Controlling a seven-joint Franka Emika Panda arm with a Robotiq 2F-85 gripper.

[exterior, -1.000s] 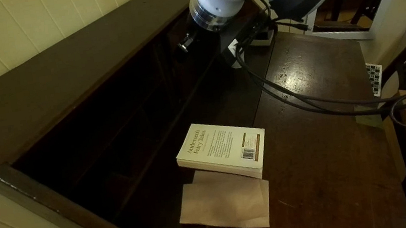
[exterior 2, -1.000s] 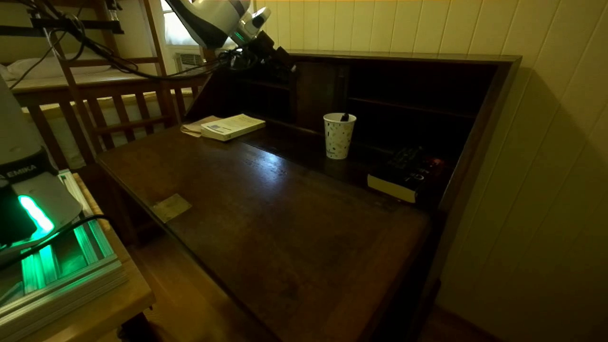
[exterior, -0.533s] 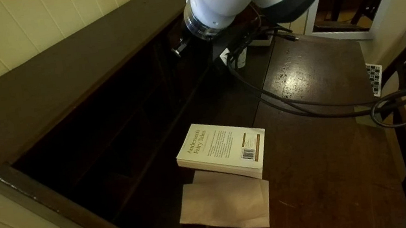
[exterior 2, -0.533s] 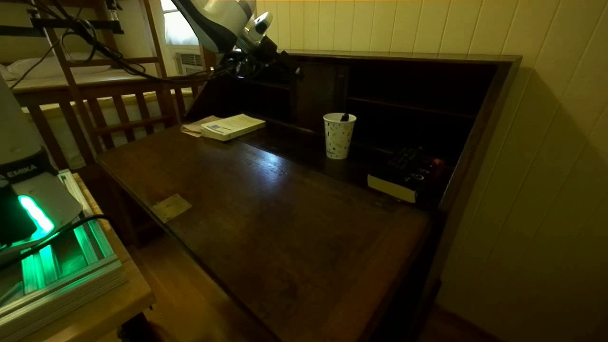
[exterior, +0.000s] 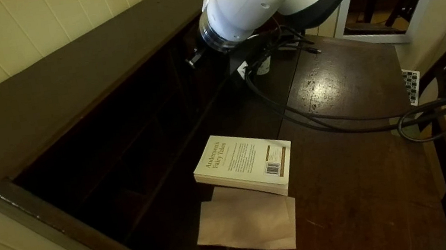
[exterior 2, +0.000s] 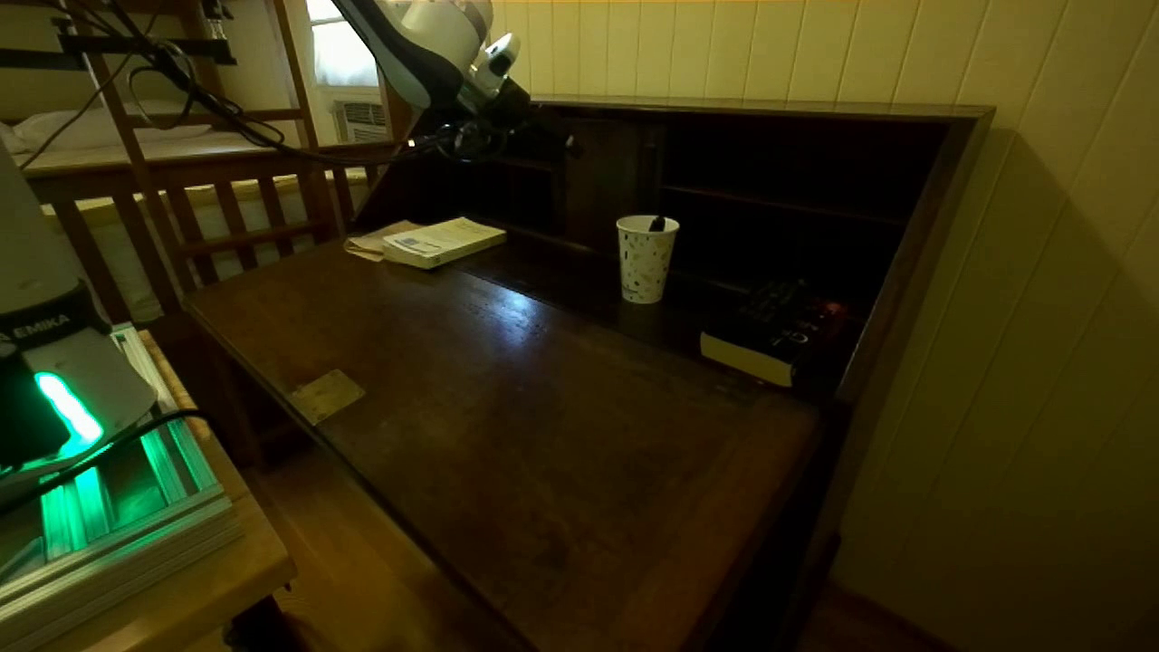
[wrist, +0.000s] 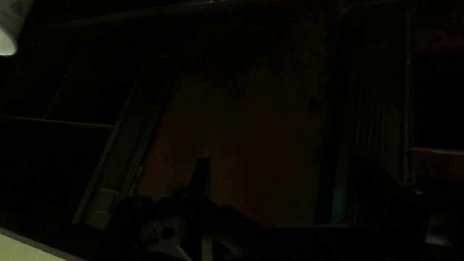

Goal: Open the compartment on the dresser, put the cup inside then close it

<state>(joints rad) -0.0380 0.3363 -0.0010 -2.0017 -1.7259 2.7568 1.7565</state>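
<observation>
The dresser [exterior 2: 489, 435] is dark brown wood with cubbyholes under its top board. Its small door panel [wrist: 246, 108] is shut and fills the middle of the wrist view; it shows in an exterior view [exterior 2: 611, 181]. The white speckled cup [exterior 2: 646, 263] stands upright on the dresser, with something dark at its rim. Cables and the arm partly cover the cup in an exterior view [exterior: 263, 67], and its rim shows at the wrist view's top left corner [wrist: 8, 40]. My gripper [wrist: 284, 170] is open and empty before the panel, its dark fingers [wrist: 202, 174] spread wide. Whether it touches is too dark to tell.
A white book [exterior: 245, 161] and a tan paper sheet [exterior: 247, 222] lie on the dresser. A dark thick book [exterior 2: 770, 330] lies near the cup. Loose cables [exterior: 336, 126] hang from the arm across the surface. The top board [exterior: 81, 79] overhangs the cubbyholes.
The arm and gripper have moved lower and along the dresser front toward the middle door panel, with the cables shifting along. The cup, books and paper have not moved.
</observation>
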